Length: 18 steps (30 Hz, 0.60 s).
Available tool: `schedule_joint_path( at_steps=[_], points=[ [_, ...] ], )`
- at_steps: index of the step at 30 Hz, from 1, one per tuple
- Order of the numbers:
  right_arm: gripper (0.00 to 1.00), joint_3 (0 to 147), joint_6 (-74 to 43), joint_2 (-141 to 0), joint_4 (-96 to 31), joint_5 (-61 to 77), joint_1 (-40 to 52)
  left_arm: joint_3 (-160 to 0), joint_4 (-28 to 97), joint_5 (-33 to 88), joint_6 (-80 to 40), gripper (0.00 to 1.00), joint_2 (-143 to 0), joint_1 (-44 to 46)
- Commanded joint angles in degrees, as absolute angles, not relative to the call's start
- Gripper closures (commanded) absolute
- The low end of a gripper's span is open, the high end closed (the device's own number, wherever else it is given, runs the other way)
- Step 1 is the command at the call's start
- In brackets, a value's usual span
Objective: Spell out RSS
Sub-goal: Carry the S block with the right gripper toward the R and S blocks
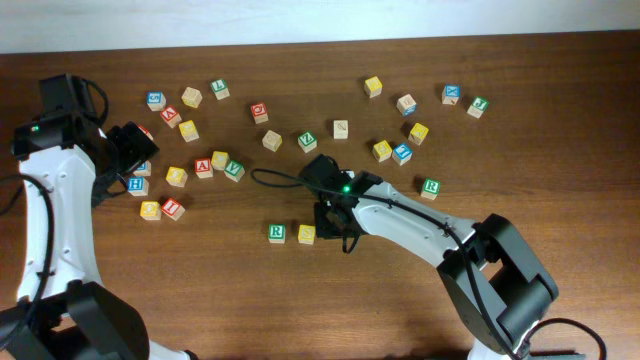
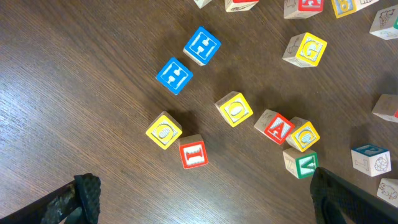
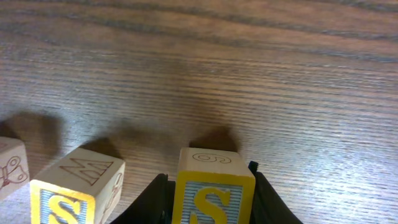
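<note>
The green R cube (image 1: 277, 232) and a yellow S cube (image 1: 306, 233) stand side by side at the table's front middle. My right gripper (image 1: 332, 222) is just right of them and hides what it holds in the overhead view. In the right wrist view it (image 3: 213, 202) is shut on a second yellow S cube (image 3: 208, 165), upright, close to the right of the first S cube (image 3: 74, 190). The picture side of another cube (image 3: 11, 167) shows at the far left. My left gripper (image 2: 211, 205) is open and empty over the left cluster (image 1: 130, 150).
Under the left gripper lie two blue H cubes (image 2: 202, 45), two yellow O cubes (image 2: 235, 109), a red I cube (image 2: 193, 153), a red A cube (image 2: 274, 127) and a green V cube (image 2: 301, 163). More cubes are scattered across the back, with another green R cube (image 1: 430, 187) at the right.
</note>
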State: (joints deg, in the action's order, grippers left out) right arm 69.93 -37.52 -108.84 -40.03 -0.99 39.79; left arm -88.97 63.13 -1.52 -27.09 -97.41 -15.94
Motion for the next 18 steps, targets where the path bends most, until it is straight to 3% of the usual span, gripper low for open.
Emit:
schedule_joint_path(
  at_steps=[1,14,18],
  points=[
    [0.73,69.5,-38.4,-109.1,-39.6,-3.7,39.7,-89.1,63.1,-1.7,-27.8,0.01,-97.4,-16.2],
    [0.63,69.5,-37.7,-109.1,-38.0,-7.4,39.7,-89.1,63.1,-1.7,-27.8,0.01,-97.4,-16.2],
    [0.53,70.6,-37.7,-109.0,-38.8,-6.7,39.7,-89.1,63.1,-1.7,-27.8,0.01,-97.4,-16.2]
  ],
)
